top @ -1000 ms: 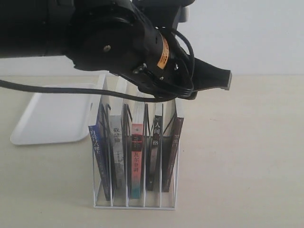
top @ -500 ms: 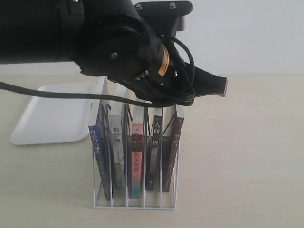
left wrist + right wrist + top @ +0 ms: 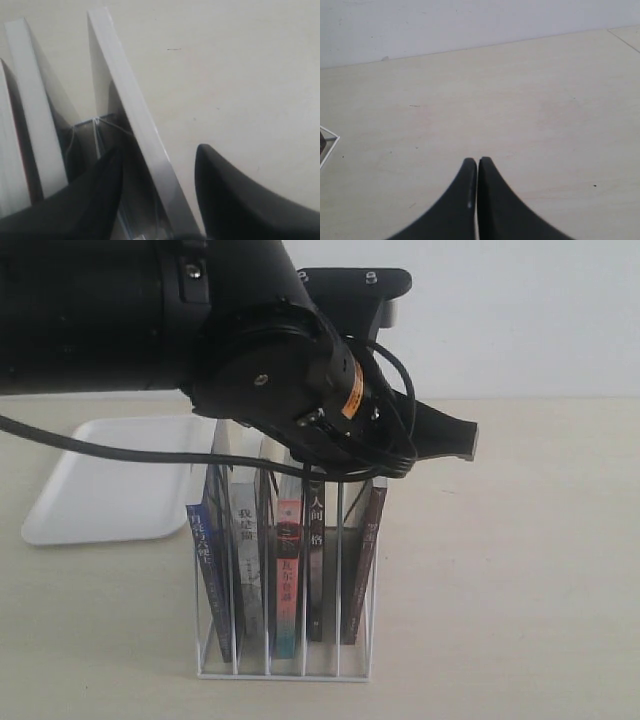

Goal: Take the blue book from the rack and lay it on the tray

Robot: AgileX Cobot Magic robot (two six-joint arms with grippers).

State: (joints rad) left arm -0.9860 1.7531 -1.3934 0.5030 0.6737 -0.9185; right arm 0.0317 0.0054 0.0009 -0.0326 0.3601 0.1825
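- The blue book (image 3: pixel 203 560) is standing in the leftmost slot of the white wire rack (image 3: pixel 285 672), at lower centre of the exterior view. Its spine is facing the camera and leaning slightly.
- The white tray (image 3: pixel 90 500) is lying flat on the worktop (image 3: pixel 500 590) at the left of the frame, behind the rack.
- The left gripper (image 3: pixel 160 152) is hanging over the right end of the rack, well apart from the blue book. Its jaws are gaping wide on either side of the white page edge of an end book, apparently the brown-spined book (image 3: pixel 365 560), and are holding nothing.
- The right gripper (image 3: pixel 477 162) is sitting closed and empty over bare worktop.
- The blue book is looking thin, light and a little floppy, with a smooth cover likely to slip. Pinching its top edge across both covers, near the stiffer spine, and lifting straight up between the dividers is probably safest.
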